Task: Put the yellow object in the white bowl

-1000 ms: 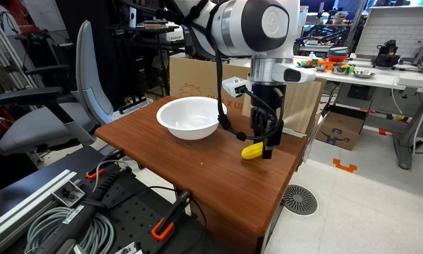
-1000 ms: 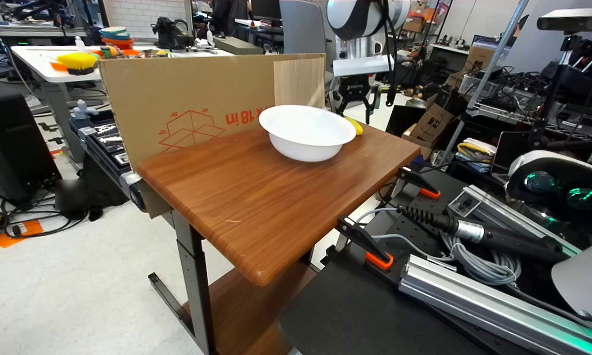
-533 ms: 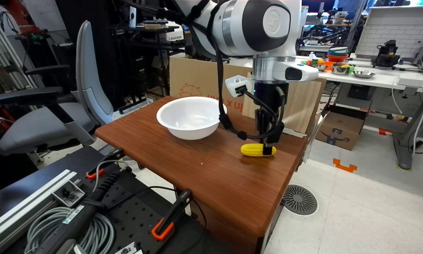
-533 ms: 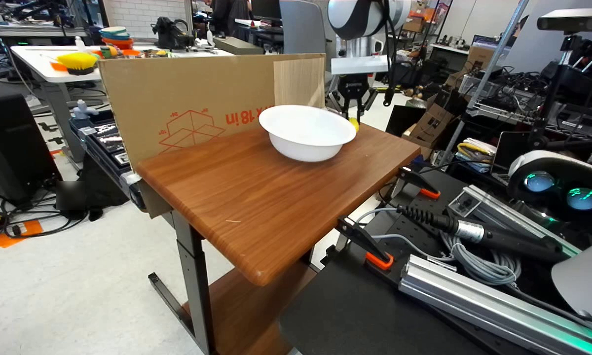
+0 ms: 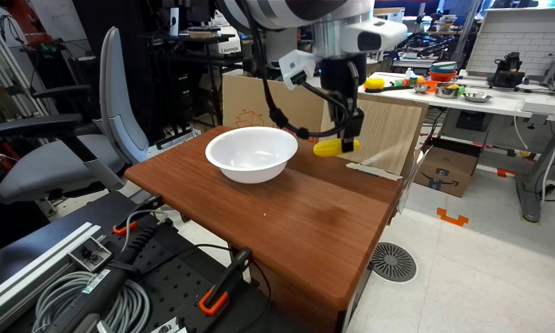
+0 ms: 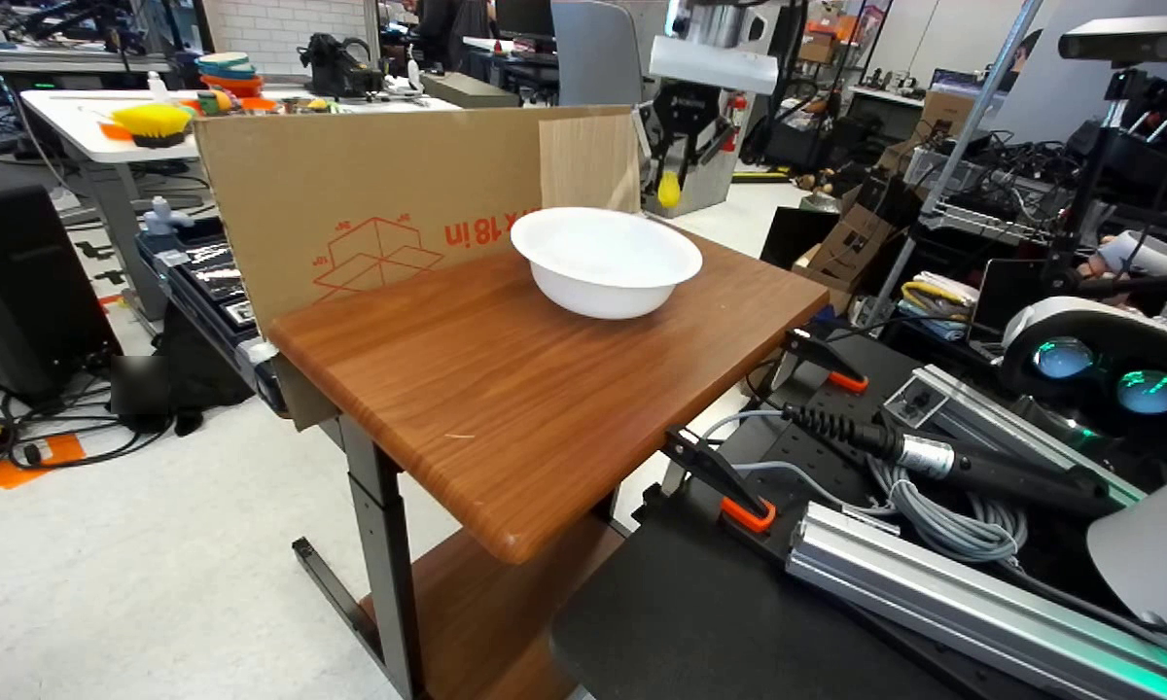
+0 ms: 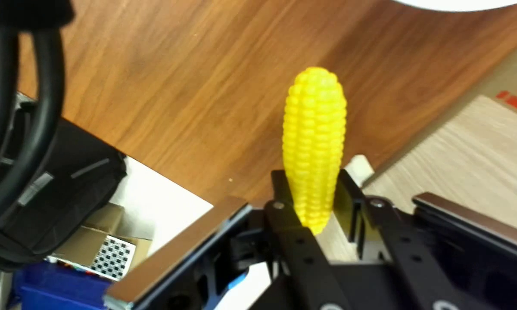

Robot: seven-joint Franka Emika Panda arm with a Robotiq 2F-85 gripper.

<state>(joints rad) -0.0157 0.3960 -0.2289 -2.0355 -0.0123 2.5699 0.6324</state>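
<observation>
The pincer (image 7: 313, 189) grasps the yellow corn cob (image 7: 313, 142) above the desk (image 5: 268, 226); best carry it left over the white bowl (image 5: 252, 157), rim cleared, then release low.

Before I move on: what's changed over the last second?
The gripper closed on the yellow corn cob and lifted it up off the wood-grain table. Nothing let go. The white bowl stayed where it was.
</observation>
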